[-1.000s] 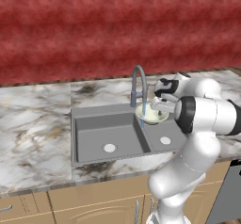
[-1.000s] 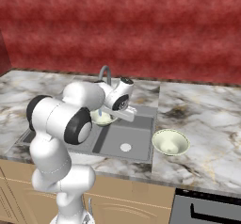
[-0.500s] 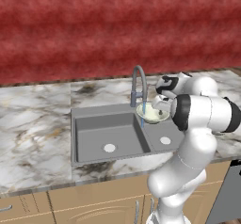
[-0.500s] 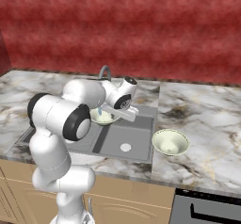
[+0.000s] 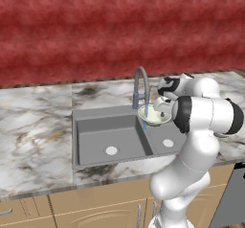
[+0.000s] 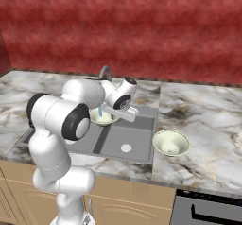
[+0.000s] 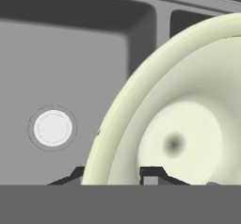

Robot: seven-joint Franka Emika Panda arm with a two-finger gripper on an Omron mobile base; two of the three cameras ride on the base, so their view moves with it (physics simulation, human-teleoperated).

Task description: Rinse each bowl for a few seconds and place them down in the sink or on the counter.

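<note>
Marble counter (image 6: 203, 125), grey sink (image 5: 112, 136): gripper (image 7: 113, 173) clamped on bowl (image 5: 153, 115) rim under faucet (image 5: 140, 85); 2nd bowl (image 6: 171, 142) on counter.

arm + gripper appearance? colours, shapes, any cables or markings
The arm is glossy white, built of rounded, bulbous links with black bands at the joints. Its wrist ends in a white housing with a dark round cap. The gripper has two small dark fingertips. No cables or markings can be seen.

red wall (image 5: 95, 26), dark oven front (image 6: 208, 212)
</note>
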